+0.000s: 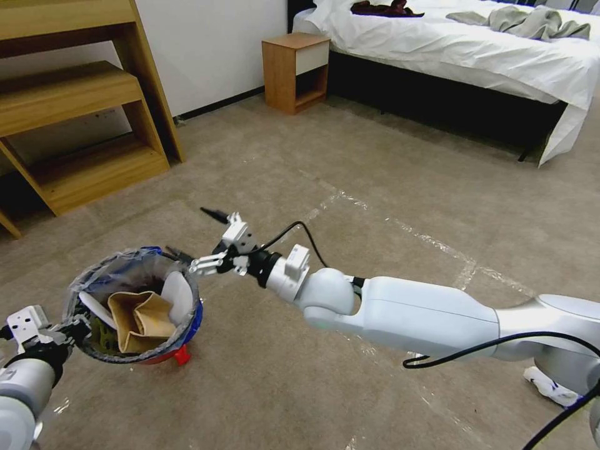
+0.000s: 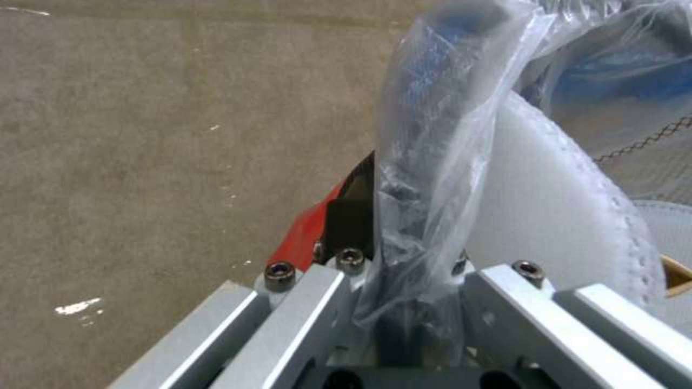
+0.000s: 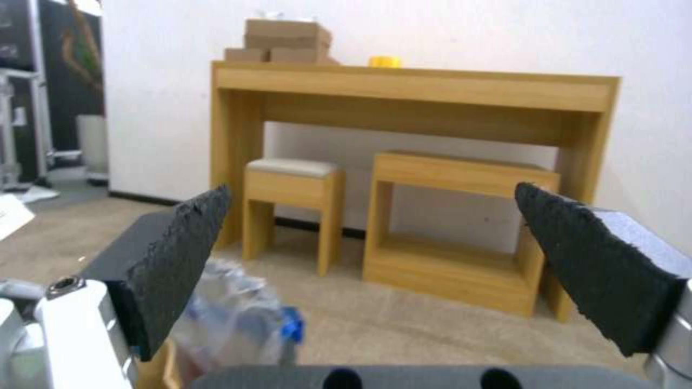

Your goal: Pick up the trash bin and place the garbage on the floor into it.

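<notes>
The trash bin (image 1: 134, 306) hangs clear of the floor (image 1: 350, 175) at the lower left of the head view, held by the left end effector (image 1: 65, 328), which is clamped on the rim nearest the robot. In the left wrist view that end effector (image 2: 411, 281) has the bag-covered rim pinched between its fingers (image 2: 317, 302), with the red base (image 2: 317, 227) on one side and the inside of the trash bin (image 2: 447, 108) on the other. The bin's axis is tilted, so its mouth opens up and toward the robot's head rather than straight up, and the red base shows below the blue band at the lower right edge.

Inside, a tan paper bag (image 1: 142, 320) stands roughly upright in the middle, its open top facing the mouth. A white slipper (image 1: 177, 295) leans against the far right wall, long axis up along the wall; the left wrist view shows a stitched white slipper (image 2: 555, 216) just inside the rim. Another flat white piece (image 1: 95, 307) lies against the left wall.

The right end effector (image 1: 200, 240) sits just beyond the bin's far right rim, pointing away from the robot toward the wooden shelves (image 1: 75, 125). Its pads (image 3: 180, 265) are spread wide with nothing between them, and the bag-lined rim (image 3: 238, 313) lies just below them.

A crumpled white piece (image 1: 550, 384) lies on the carpet beneath the right arm.
</notes>
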Tool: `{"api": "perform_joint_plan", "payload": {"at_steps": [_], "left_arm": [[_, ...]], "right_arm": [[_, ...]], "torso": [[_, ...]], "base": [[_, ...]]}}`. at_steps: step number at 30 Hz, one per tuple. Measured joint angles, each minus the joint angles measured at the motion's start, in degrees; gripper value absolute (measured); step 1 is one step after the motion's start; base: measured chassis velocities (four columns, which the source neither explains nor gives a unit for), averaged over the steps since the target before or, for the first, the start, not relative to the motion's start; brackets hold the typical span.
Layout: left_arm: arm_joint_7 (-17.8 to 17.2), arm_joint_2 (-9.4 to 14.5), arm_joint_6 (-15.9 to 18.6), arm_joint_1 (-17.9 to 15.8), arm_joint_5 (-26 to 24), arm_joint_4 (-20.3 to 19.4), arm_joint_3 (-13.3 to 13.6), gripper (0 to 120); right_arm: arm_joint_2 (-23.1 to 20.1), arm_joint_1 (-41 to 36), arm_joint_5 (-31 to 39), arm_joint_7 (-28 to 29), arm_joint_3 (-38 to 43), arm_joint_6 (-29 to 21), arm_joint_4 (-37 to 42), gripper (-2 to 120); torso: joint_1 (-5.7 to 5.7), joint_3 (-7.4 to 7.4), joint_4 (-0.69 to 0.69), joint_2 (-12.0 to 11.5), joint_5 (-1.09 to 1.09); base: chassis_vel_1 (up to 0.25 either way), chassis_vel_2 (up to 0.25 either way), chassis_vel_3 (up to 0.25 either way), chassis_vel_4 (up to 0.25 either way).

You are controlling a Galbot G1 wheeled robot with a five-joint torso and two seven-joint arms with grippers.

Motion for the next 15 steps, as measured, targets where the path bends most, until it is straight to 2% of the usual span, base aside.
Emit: {"api": "perform_joint_plan", "payload": {"at_steps": [5, 8, 13, 15], "left_arm": [[0.04, 0.13, -0.2, -0.62, 0.6, 1.59, -0.38, 1], [0.01, 0.35, -0.41, -1.41, 0.9, 3.22, -1.01, 1], [0.0, 0.61, -0.65, -2.36, 1.29, 4.66, -1.28, 1], [0.0, 0.63, -0.67, -2.45, 1.29, 4.81, -1.31, 1]], "right_arm": [[-1.74, -2.06, 0.12, -0.07, 4.34, 0.01, 0.45, 100], [-4.04, -4.81, 0.12, -0.02, 10.18, -0.01, 1.14, 100], [-5.61, -9.21, -0.06, 0.27, 18.24, -0.59, 1.14, 100], [-5.76, -9.74, -0.08, 0.31, 19.16, -0.64, 1.13, 100]], "torso": [[0.0, 0.0, -0.01, 0.0, 0.01], [0.0, 0.0, 0.01, 0.0, 0.01], [0.0, 0.0, 0.0, 0.0, 0.01], [0.0, 0.0, 0.0, 0.0, 0.01]], "base": [[0.0, 0.0, 0.0, 0.0], [0.0, 0.0, 0.0, 0.0], [0.0, 0.0, 0.0, 0.0], [0.0, 0.0, 0.0, 0.0]]}}
